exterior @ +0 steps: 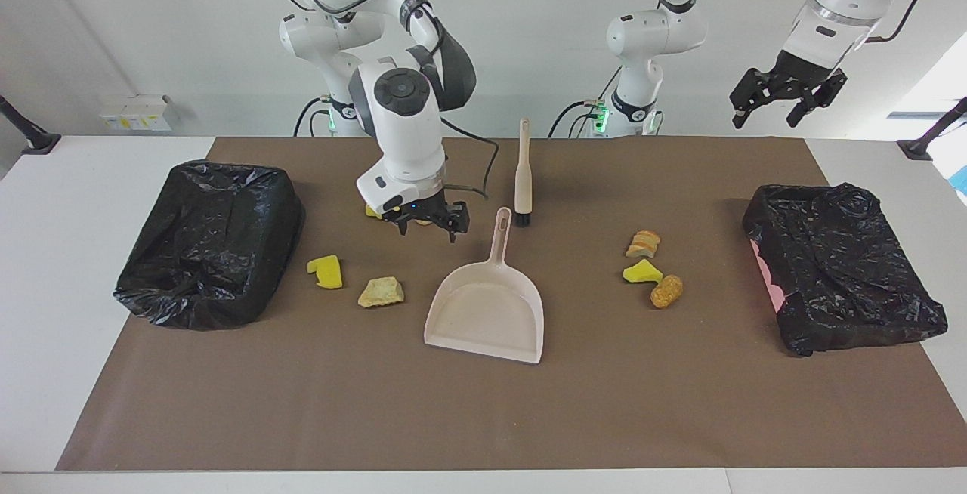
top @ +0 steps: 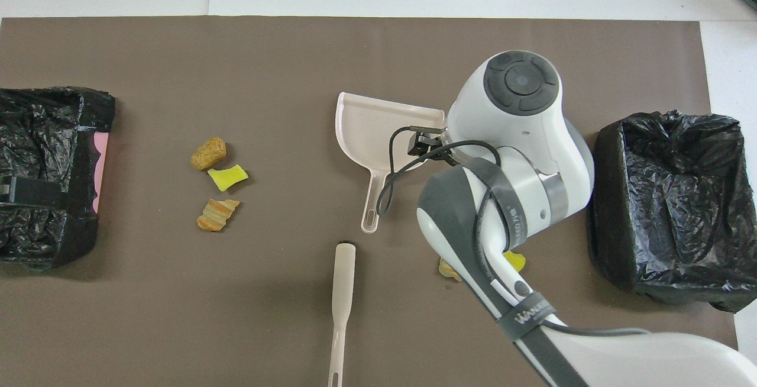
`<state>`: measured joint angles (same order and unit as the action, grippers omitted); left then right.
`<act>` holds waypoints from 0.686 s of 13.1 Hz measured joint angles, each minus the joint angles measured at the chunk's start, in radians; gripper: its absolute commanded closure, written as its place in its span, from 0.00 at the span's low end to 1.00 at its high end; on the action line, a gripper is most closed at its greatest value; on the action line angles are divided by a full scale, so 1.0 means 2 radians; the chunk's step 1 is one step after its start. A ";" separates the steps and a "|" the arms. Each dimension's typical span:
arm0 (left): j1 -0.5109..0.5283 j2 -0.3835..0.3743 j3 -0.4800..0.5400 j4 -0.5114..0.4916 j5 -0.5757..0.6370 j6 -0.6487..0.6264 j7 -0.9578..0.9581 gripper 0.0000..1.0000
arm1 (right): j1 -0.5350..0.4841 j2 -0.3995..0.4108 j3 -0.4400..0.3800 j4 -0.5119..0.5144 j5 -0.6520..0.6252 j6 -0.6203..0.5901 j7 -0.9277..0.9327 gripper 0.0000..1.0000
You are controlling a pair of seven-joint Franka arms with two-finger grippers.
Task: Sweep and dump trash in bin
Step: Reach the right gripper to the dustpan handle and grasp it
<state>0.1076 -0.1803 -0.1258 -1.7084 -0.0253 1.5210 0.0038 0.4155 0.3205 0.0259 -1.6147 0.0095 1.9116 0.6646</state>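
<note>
Scraps of trash lie in two groups on the brown mat. Beside the dustpan (exterior: 487,313), toward the left arm's end, lie a bread piece (exterior: 644,244), a yellow sponge chunk (exterior: 642,273) and a brown piece (exterior: 666,291); in the overhead view these are the brown piece (top: 208,153), sponge chunk (top: 227,177) and bread piece (top: 217,214). Toward the right arm's end lie a yellow chunk (exterior: 325,271) and a tan piece (exterior: 381,292). My right gripper (exterior: 428,228) hangs open high above the dustpan's edge, away from two more scraps (exterior: 372,211). My left gripper (exterior: 767,118) waits open, raised high.
A beige brush (exterior: 522,177) lies nearer the robots than the dustpan's handle. One black-bagged bin (exterior: 151,282) stands at the right arm's end of the mat, and another (exterior: 891,320) at the left arm's end. In the overhead view the right arm hides its own gripper.
</note>
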 measured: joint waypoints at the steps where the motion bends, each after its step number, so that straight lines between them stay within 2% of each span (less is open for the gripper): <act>1: 0.000 0.000 0.001 0.000 0.000 0.000 0.000 0.00 | 0.012 0.008 0.000 -0.001 0.000 0.007 0.016 0.00; 9: 0.000 0.000 0.001 0.000 0.000 0.000 0.000 0.00 | 0.083 0.066 0.000 -0.003 -0.001 0.067 0.068 0.00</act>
<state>0.1079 -0.1803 -0.1235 -1.7085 -0.0253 1.5206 0.0037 0.5807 0.4519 0.0261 -1.6212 0.0069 2.0461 0.8010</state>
